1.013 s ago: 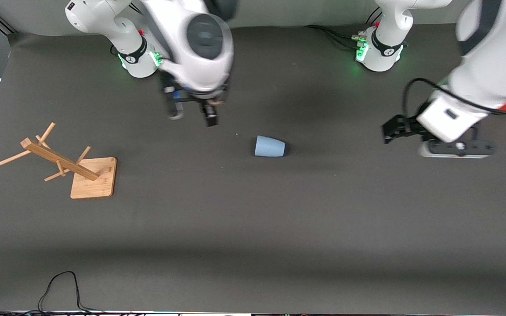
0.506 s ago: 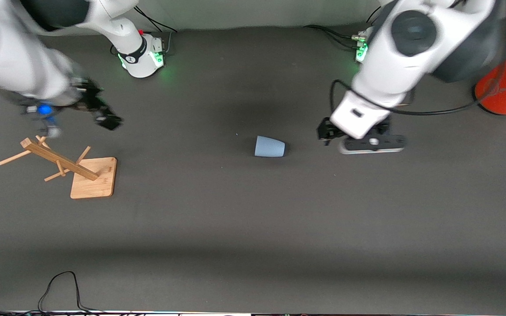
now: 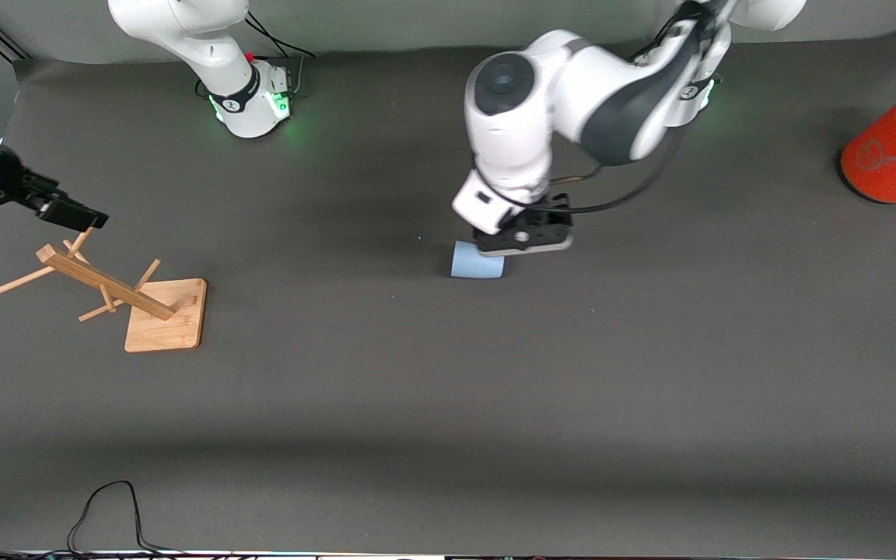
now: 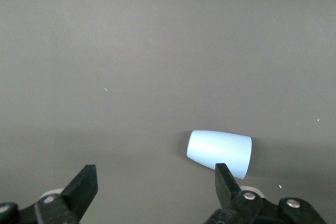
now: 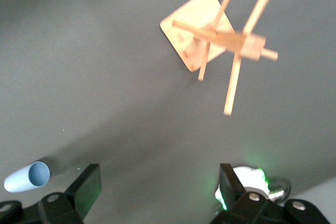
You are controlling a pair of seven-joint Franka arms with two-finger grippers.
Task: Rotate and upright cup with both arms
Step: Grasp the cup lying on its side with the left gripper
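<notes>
The pale-blue cup [image 3: 477,263] lies on its side on the dark table mat, mouth toward the right arm's end. My left gripper [image 3: 524,238] hangs well above it, over the cup's closed end. In the left wrist view the cup [image 4: 220,152] lies close to one finger [image 4: 223,178], outside the gap, and my left gripper [image 4: 155,182] is open and empty. My right gripper [image 3: 67,210] is open and empty over the wooden rack. In the right wrist view [image 5: 157,182] it is open, with the cup [image 5: 26,177] far off.
A wooden peg rack [image 3: 137,299] on a square base stands at the right arm's end, also in the right wrist view [image 5: 215,35]. A large orange cylinder [image 3: 895,152] stands at the left arm's end. A black cable [image 3: 106,509] lies at the table's near edge.
The left arm has swung from its own end of the table to over the cup. The right arm has swung from the table's middle to over the wooden rack. The cup has not moved.
</notes>
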